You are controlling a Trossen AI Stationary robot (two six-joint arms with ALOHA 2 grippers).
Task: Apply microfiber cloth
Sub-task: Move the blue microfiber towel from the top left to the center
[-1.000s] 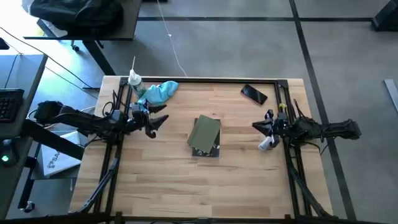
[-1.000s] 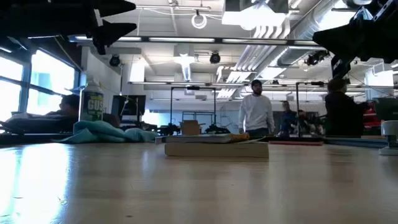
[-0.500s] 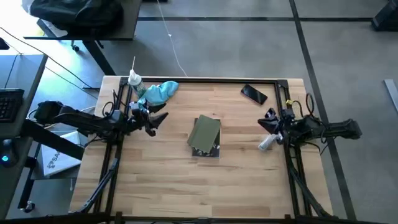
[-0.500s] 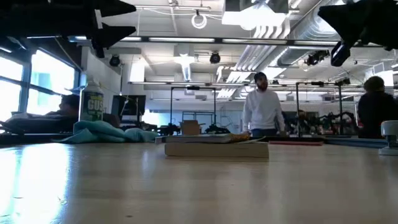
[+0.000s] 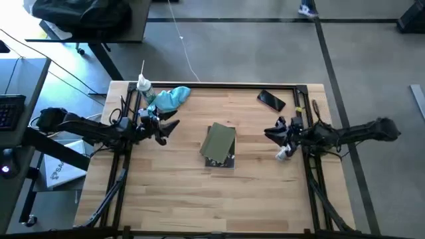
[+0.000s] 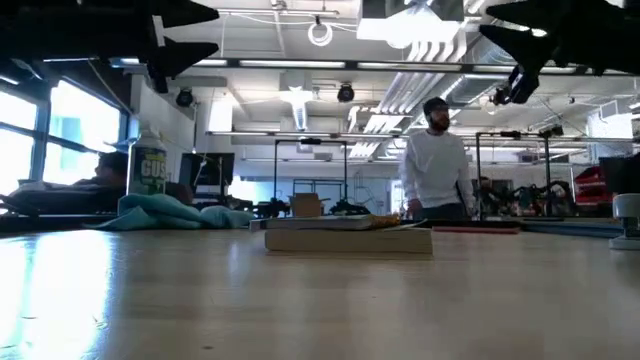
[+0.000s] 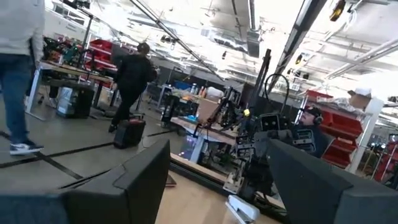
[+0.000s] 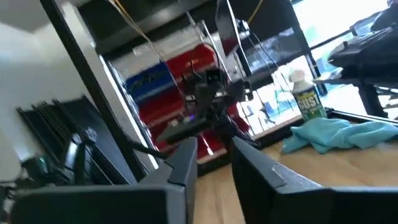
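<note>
The crumpled light-blue microfiber cloth (image 5: 172, 99) lies at the far left corner of the pale wooden table (image 5: 199, 179), just beside a small clear spray bottle with a white nozzle and a green label (image 5: 144, 88); on that label the low view shows large white letters that read "GUS" (the rest is too small to make out). The left gripper (image 5: 167, 129) hangs above the table near the cloth without touching it, its two fingers spread apart and holding nothing. The right gripper (image 5: 271, 131) hovers over the table's right side, fingers parted a little and empty. Between the arms lies a flat olive-green rectangular book (image 5: 219, 142), and a black phone (image 5: 271, 99) rests near the far right corner. A person in a white top (image 6: 437, 170) stands in the room behind.
</note>
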